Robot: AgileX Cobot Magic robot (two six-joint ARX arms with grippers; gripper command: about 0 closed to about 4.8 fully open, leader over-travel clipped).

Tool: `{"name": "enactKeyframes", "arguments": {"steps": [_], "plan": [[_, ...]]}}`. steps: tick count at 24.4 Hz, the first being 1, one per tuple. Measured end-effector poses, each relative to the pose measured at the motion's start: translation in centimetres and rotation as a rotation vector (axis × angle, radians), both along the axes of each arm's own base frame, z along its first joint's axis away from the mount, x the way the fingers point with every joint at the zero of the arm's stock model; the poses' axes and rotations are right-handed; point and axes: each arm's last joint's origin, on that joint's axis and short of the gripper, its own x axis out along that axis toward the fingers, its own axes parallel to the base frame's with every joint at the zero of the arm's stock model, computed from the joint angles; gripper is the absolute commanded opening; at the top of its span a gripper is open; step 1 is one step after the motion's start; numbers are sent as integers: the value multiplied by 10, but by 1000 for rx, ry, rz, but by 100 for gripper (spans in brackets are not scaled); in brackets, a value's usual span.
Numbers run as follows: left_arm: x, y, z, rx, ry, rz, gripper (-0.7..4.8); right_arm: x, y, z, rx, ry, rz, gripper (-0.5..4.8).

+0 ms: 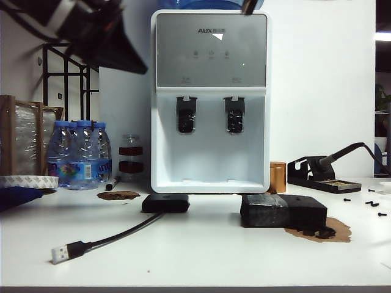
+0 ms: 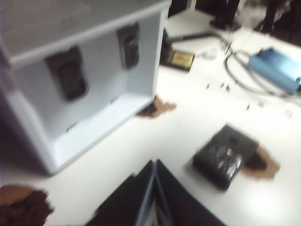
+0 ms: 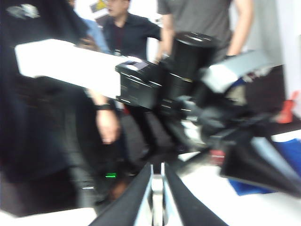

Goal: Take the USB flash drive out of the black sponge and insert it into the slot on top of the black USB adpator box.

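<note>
The black sponge lies on the white table at right of centre, over a brown patch; the left wrist view also shows the black sponge. The USB flash drive is too small to make out. The black USB adpator box sits in front of the dispenser, its cable running to a silver plug. My left gripper is shut and empty, high above the table, away from the sponge. In the exterior view the left arm is a dark blur at top left. My right gripper is shut, raised and pointing level off the table towards the left arm.
A white water dispenser stands at the back centre. Water bottles are at the left. A copper-coloured can, a soldering stand and loose screws are at the right. A blue box with a cable lies further right. People stand behind the table.
</note>
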Motion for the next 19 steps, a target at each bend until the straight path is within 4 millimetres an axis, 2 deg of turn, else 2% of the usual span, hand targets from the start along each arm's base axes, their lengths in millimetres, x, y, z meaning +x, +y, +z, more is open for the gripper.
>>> {"name": "enactKeyframes", "arguments": {"steps": [2, 5, 8, 9, 14, 19], "plan": [[-3, 9, -1, 48, -13, -25, -4, 7, 14, -15, -20, -49, -69, -4], [-8, 24, -10, 75, -25, -42, -4, 23, 22, -41, -101, -80, -129, -4], [-18, 42, -26, 109, -20, -38, -4, 43, 31, -82, -246, -67, -145, -4], [-20, 45, -29, 113, -18, -38, -4, 46, 32, -89, -261, -64, -139, -4], [-21, 82, -48, 114, 14, 56, -4, 69, 49, -99, -273, -185, -116, -3], [-21, 105, -49, 59, -13, 25, -4, 84, 61, -125, -363, -274, -101, -3]]}}
